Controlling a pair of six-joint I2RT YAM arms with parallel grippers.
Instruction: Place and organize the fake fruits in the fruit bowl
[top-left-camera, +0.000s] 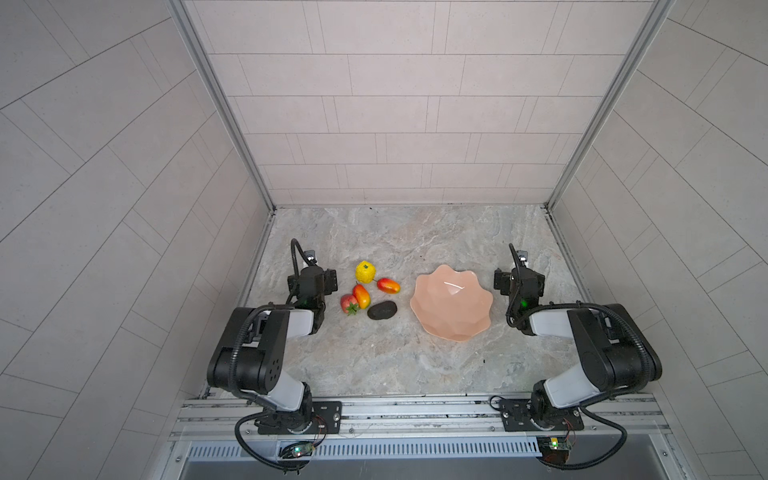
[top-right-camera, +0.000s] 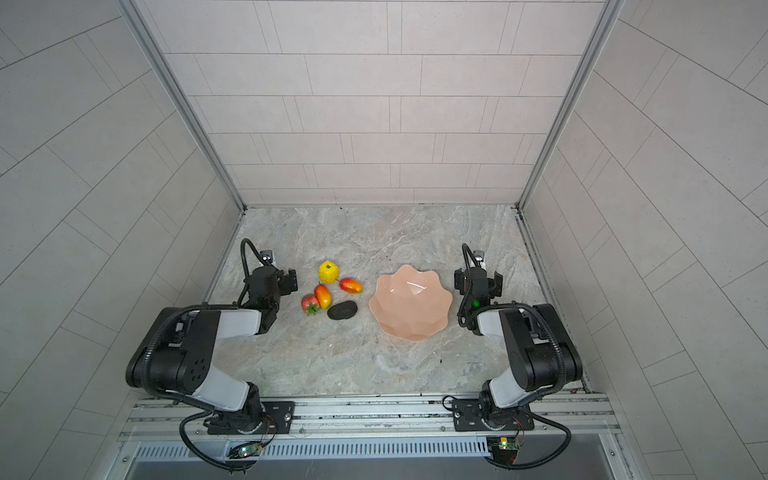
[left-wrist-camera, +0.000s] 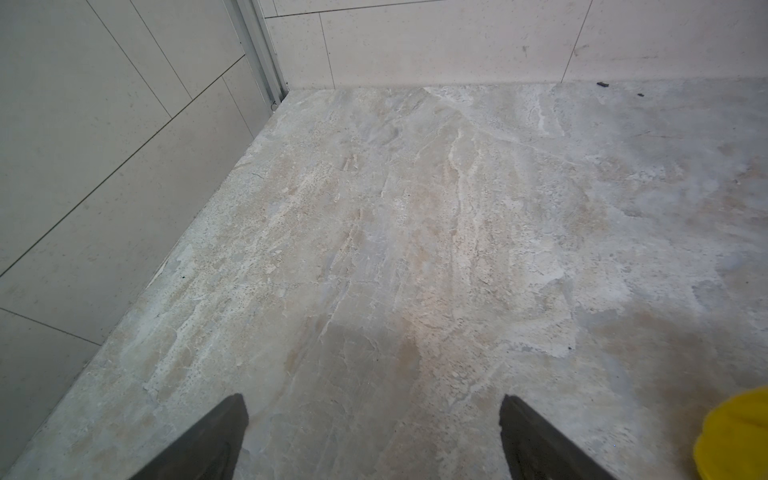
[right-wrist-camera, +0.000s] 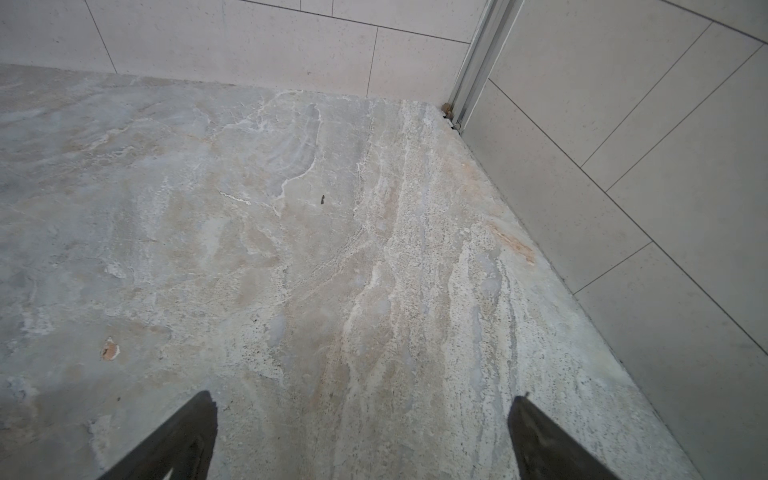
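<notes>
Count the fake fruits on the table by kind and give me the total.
yellow bumpy fruit: 1
mangoes: 2 (far mango, near mango)
strawberry: 1
avocado: 1
Total: 5, none in the fruit bowl yet.

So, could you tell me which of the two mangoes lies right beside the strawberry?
The mango in the middle of the group; the other mango lies apart, nearer the bowl.

5 fake fruits (top-left-camera: 361, 296) clustered (some touching), fruit bowl (top-left-camera: 451, 307) nearby
</notes>
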